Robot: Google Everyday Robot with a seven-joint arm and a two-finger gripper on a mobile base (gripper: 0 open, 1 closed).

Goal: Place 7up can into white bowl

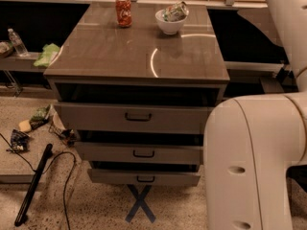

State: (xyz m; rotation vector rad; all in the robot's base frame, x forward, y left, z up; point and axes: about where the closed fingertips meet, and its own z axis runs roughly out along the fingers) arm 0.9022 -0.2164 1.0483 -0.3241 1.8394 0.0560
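Observation:
The 7up can (174, 11), silver with green markings, lies tilted on its side inside the white bowl (170, 26) at the far middle of the brown cabinet top (139, 51). No finger touches it. My gripper is out of view above the top right of the frame. Only the white arm (283, 28) shows, running up the right side.
A red-orange soda can (123, 11) stands upright left of the bowl. The cabinet has three drawers with dark handles (138, 116). A water bottle (17, 42) and a green cloth (46, 55) lie on a low shelf at the left. Cables and litter lie on the floor.

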